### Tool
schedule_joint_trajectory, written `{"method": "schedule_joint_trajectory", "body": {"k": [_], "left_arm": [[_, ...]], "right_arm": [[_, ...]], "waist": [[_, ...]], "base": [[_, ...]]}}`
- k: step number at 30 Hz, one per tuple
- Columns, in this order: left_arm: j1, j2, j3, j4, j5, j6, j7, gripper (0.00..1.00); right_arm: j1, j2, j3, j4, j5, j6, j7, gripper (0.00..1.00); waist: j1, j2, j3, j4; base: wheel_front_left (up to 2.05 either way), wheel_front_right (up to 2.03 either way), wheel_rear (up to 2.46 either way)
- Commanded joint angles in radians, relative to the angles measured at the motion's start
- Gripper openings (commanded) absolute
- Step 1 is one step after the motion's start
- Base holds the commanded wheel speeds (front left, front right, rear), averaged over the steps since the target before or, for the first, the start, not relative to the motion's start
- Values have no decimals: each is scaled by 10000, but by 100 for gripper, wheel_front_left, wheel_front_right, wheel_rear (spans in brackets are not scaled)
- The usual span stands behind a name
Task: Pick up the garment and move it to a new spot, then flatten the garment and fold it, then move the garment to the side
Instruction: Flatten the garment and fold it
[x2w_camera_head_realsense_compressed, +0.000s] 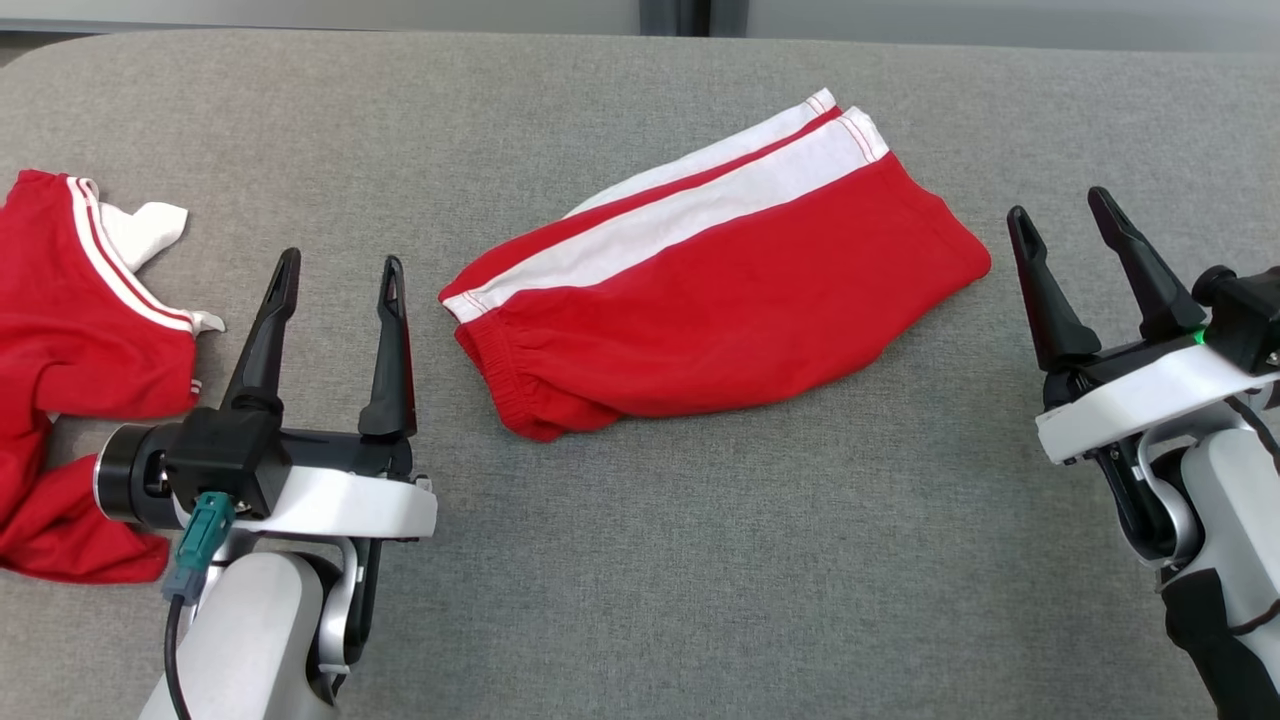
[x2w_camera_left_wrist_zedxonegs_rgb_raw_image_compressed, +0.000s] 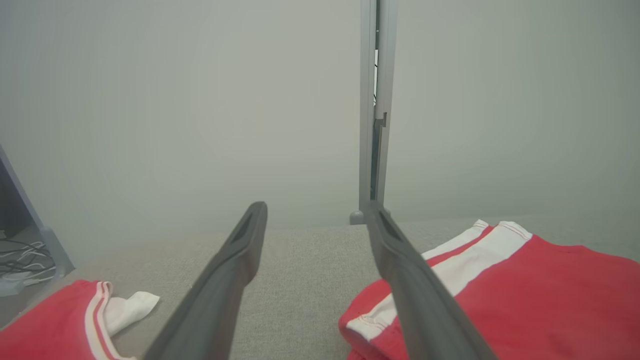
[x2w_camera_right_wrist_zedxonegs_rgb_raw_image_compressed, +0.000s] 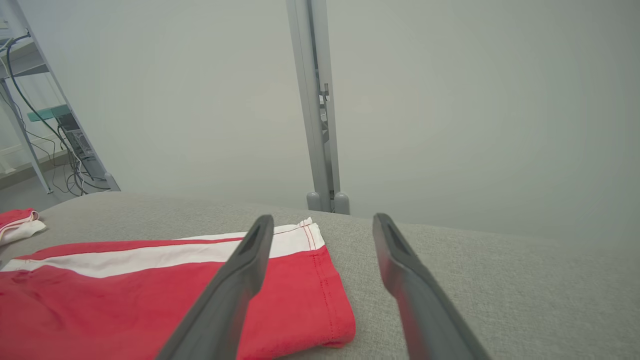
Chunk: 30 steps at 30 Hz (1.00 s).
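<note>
The garment (x2w_camera_head_realsense_compressed: 80, 330), a crumpled red jersey with red-and-white striped trim and a white sleeve part, lies at the table's left edge; its number print is hidden. It also appears at the lower left of the left wrist view (x2w_camera_left_wrist_zedxonegs_rgb_raw_image_compressed: 55, 320) and far left of the right wrist view (x2w_camera_right_wrist_zedxonegs_rgb_raw_image_compressed: 15, 220). My left gripper (x2w_camera_head_realsense_compressed: 341, 260) (x2w_camera_left_wrist_zedxonegs_rgb_raw_image_compressed: 315, 207) stands open just right of it, nothing between its fingers. My right gripper (x2w_camera_head_realsense_compressed: 1059, 203) (x2w_camera_right_wrist_zedxonegs_rgb_raw_image_compressed: 323, 218) is open at the far right, holding nothing.
A second red garment (x2w_camera_head_realsense_compressed: 720, 300) with white bands and an elastic hem lies folded mid-table between the grippers, seen too in the wrist views (x2w_camera_left_wrist_zedxonegs_rgb_raw_image_compressed: 525, 300) (x2w_camera_right_wrist_zedxonegs_rgb_raw_image_compressed: 125, 305). The grey fabric surface (x2w_camera_head_realsense_compressed: 700, 560) ends at a pale wall with a metal post (x2w_camera_left_wrist_zedxonegs_rgb_raw_image_compressed: 375, 125).
</note>
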Motion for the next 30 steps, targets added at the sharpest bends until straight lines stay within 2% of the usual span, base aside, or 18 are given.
{"method": "schedule_joint_trajectory", "body": {"k": [1, 12, 20, 30], "left_arm": [[141, -3, 59, -26, 68, -4, -48, 100], [64, -261, 167, -88, 250, -227, -49, 100], [-264, -537, -65, -93, 438, -467, -49, 100], [-465, -871, -212, -147, 585, -621, -49, 100]], "right_arm": [[135, -12, -68, 19, -49, 7, -22, 100], [-151, -91, -144, 591, 22, 7, -23, 100], [-1373, -331, 703, 2778, 211, 7, 195, 100], [-2634, 85, 2220, 4989, 758, 7, 869, 100]], "waist": [[0, 0, -34, 16], [0, 0, -40, 150], [0, 0, 429, 617], [0, 0, 907, 1045]], "base": [[0, 0, 0], [0, 0, 0], [0, 0, 0], [0, 0, 0]]}}
